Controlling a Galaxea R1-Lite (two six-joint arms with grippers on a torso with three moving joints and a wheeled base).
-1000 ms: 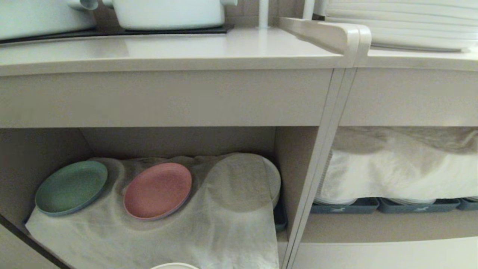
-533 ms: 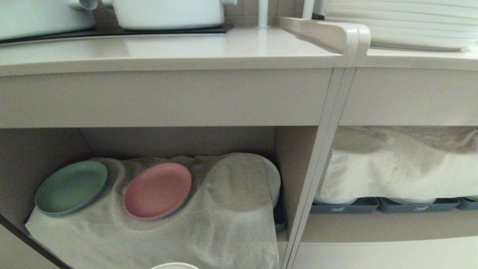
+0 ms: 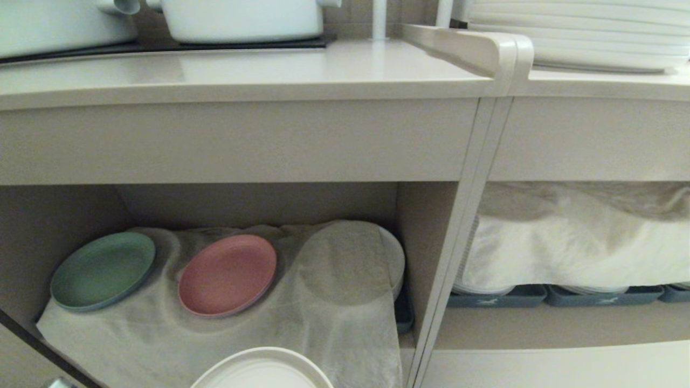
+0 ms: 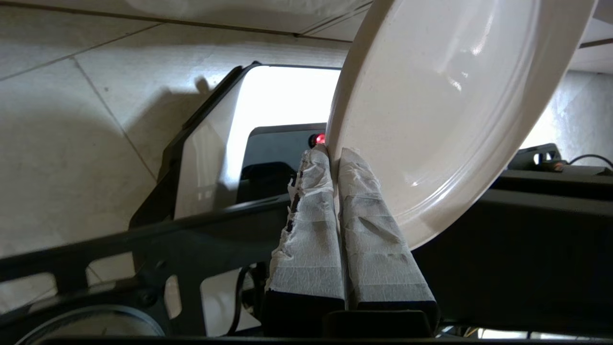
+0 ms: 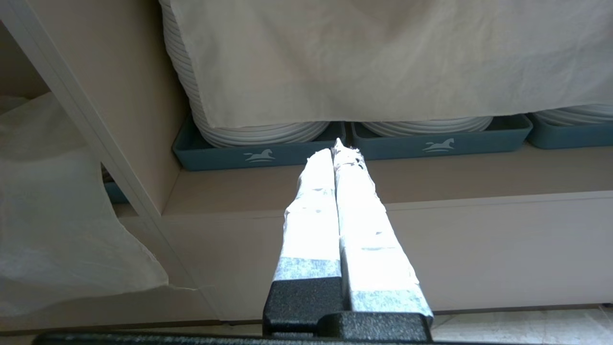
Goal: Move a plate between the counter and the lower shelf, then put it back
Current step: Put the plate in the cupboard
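Head view: the long smooth beige desk (image 3: 242, 70) runs across the top, carrying white pots on a flat black hob panel (image 3: 161, 46) at the back, with a stack of large glossy white plates (image 3: 582, 37) on the neighbouring section to the right. Below it, the lower shelf (image 3: 259, 205), a beige-walled boxy recess, is lined with a whitish cloth (image 3: 323, 334). On that cloth lie a round green plate (image 3: 102, 269) at the left and a round pink plate (image 3: 227, 274) beside it, apart from each other; a cloth-covered stack sits to their right. The small round cream-beige plate (image 3: 262, 372) with a low raised rim shows at the bottom edge, in front of the shelf opening and clear of the cloth lining.

Left wrist view: the left gripper (image 4: 335, 158) has its tape-wrapped fingers (image 4: 311, 225) pressed narrow onto the rim of the cream-beige plate (image 4: 445, 96), which stands tilted on edge above a tiled floor (image 4: 72, 120) and dark parts of the robot.

Right wrist view: the right gripper (image 5: 337, 148) hangs before the neighbouring shelf, its taped fingers (image 5: 311, 215) pressed together with nothing between them, pointing towards dark blue-grey trays (image 5: 440, 143) that hold white plate stacks under a pale cloth (image 5: 383, 57).
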